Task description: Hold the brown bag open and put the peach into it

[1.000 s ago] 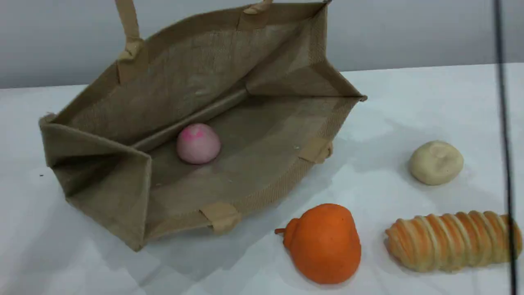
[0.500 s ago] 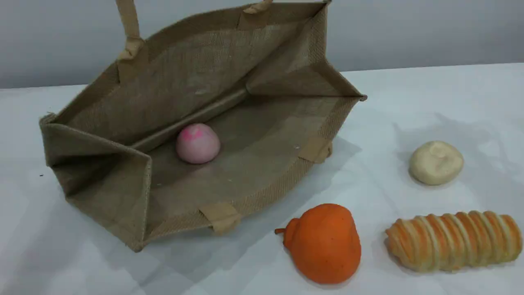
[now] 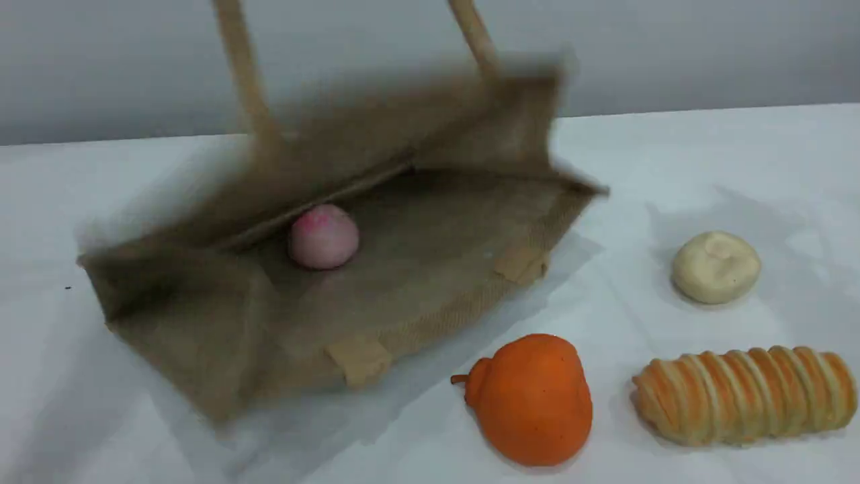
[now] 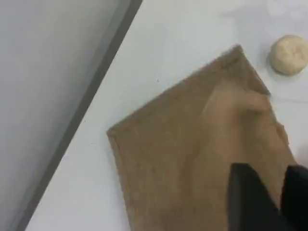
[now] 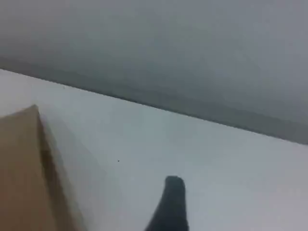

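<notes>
The brown bag (image 3: 201,336) lies on its side on the white table with its mouth toward the camera; its upper wall and both beige handles (image 3: 245,87) are motion-blurred. Inside it, on the lower wall, rests the pink peach (image 3: 324,236). Neither gripper shows in the scene view. In the left wrist view my left gripper (image 4: 281,175) hovers above the bag (image 4: 183,144), its two dark fingers slightly apart with nothing clearly between them. In the right wrist view only one dark fingertip (image 5: 173,187) shows, over bare table, with a corner of the bag (image 5: 24,168) to its left.
An orange pear-shaped fruit (image 3: 531,396) lies just in front of the bag's mouth. A cream bun (image 3: 715,267) and a striped bread roll (image 3: 742,395) sit at the right. A grey wall closes off the back of the table.
The bag's raised upper wall has dropped and the mouth has narrowed, with the handles now trailing above it. A dark cable at the right edge left the view. The peach stayed put.
</notes>
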Motion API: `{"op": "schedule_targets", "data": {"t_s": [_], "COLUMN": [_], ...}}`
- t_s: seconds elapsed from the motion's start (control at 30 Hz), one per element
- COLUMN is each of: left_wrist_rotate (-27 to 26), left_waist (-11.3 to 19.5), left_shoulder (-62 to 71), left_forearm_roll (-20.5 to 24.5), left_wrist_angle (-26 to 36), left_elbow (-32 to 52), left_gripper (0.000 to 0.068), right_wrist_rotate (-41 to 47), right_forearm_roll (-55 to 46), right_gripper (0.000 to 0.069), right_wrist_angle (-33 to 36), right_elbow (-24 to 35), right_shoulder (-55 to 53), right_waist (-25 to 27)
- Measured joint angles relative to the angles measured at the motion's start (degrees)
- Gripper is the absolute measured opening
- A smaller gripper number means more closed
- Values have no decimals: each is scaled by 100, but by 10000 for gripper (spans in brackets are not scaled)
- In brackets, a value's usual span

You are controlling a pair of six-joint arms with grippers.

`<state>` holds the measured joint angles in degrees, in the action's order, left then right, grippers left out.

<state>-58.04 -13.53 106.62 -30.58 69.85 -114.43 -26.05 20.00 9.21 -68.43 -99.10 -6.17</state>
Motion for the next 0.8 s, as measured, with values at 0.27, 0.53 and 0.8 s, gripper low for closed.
{"op": "schedule_targets", "data": {"t_s": [0.27, 0.53, 0.8], "left_wrist_rotate": [543, 1743, 3429], "left_waist": [23, 23, 27], "left_shoulder": [-12, -444, -1170], "left_forearm_roll": [80, 1066, 2450], "left_wrist_angle": [0, 10, 25], "left_elbow": [0, 0, 0], "left_gripper": [430, 441, 442], "right_wrist_rotate": [0, 137, 300], "right_forearm_roll": [0, -10, -92], "right_gripper": [589, 589, 589], "right_wrist_angle": [254, 1165, 2420], "right_elbow": [0, 0, 0], "right_shoulder": [134, 1019, 2423], "right_waist": [0, 0, 0]}}
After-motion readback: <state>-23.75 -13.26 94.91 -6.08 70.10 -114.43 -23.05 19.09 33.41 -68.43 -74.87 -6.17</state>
